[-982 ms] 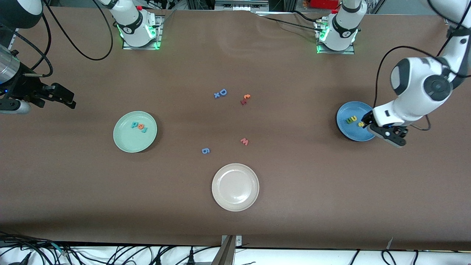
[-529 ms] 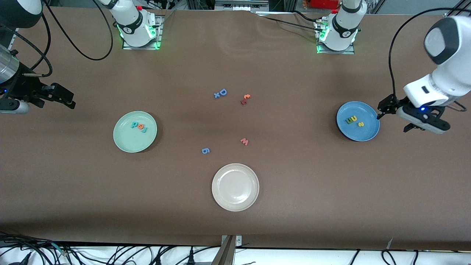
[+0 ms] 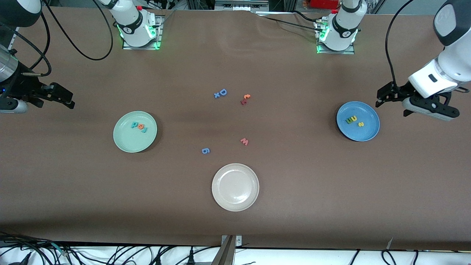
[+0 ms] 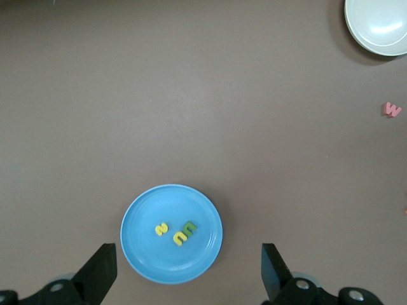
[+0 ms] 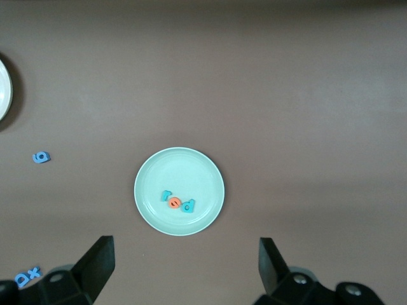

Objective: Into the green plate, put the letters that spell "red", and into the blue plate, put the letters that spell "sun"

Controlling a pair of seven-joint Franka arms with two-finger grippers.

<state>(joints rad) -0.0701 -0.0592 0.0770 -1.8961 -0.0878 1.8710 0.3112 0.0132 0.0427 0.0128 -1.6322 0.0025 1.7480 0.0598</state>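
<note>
The green plate (image 3: 128,141) holds the letters that spell "red": a teal "d" (image 3: 135,125), an orange "e" (image 3: 141,126) and a teal "r" (image 3: 145,129). The right wrist view shows the same green plate (image 5: 181,168) with its letters (image 5: 177,202). The blue plate (image 3: 358,134) holds a dark green arch (image 3: 348,120), a yellow arch (image 3: 353,119) and a yellow "s" (image 3: 361,124). My left gripper (image 3: 395,105) hangs open and empty over the table beside the blue plate (image 4: 165,264). My right gripper (image 3: 55,99) waits open at the right arm's end.
A beige-white plate (image 3: 235,206) lies nearest the front camera. Loose letters lie mid-table: a blue "D" with an "x" (image 3: 220,93), a red and orange pair (image 3: 245,99), a red "w" (image 3: 244,141) and a blue "6" (image 3: 205,150).
My left gripper has risen and drawn away from over the blue plate toward the left arm's end of the table. The right arm has barely moved. The letters stay put.
</note>
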